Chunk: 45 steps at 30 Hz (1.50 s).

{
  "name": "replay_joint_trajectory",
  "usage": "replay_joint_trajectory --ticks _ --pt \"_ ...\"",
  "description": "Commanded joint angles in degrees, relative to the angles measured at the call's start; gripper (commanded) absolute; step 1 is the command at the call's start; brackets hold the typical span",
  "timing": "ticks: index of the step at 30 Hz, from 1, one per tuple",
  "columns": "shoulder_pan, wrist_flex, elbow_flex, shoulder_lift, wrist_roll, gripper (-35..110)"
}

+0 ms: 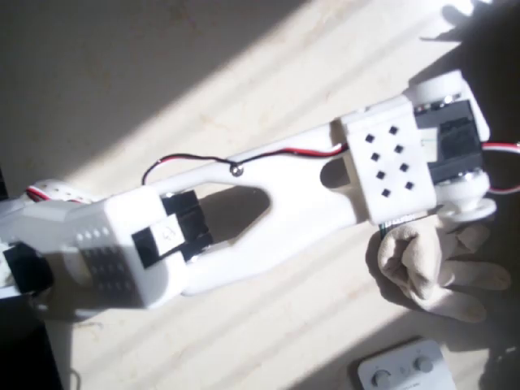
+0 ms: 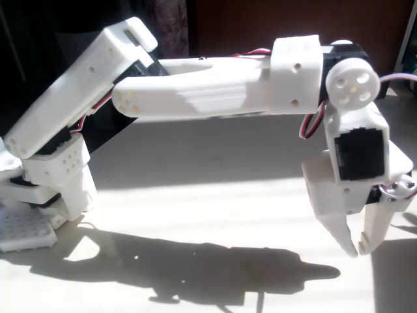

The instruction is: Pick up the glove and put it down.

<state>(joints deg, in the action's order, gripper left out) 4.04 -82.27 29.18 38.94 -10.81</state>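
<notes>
The beige-cream glove (image 1: 439,264) lies crumpled on the table at the right of the overhead view, just below the arm's wrist. In that view the wrist block covers the fingers. In the fixed view my white gripper (image 2: 358,250) points straight down at the right, its tips a little above the sunlit table. The two fingertips (image 2: 352,246) nearly touch, and nothing shows between them.
A white plastic device with round buttons (image 1: 402,370) lies at the bottom right edge. A thin green edge (image 1: 398,221) peeks out under the wrist. The arm's base (image 2: 45,189) stands at the left, with bare table between it and the gripper.
</notes>
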Motion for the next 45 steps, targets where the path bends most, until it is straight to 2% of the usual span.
replay_joint_trajectory --ticks 1,6,14,17,24,27,45 --pt "0.09 -0.09 -1.32 0.70 0.26 0" --pt "0.09 0.35 -0.97 2.20 0.26 0" --pt "0.18 0.62 3.96 15.82 -0.26 0" --pt "0.09 4.04 12.39 22.76 -0.09 0" --pt "0.09 21.27 34.19 42.80 -0.26 0" --pt "0.00 25.58 42.36 50.19 -0.18 0" --pt "-2.37 26.63 97.21 95.89 0.26 0"
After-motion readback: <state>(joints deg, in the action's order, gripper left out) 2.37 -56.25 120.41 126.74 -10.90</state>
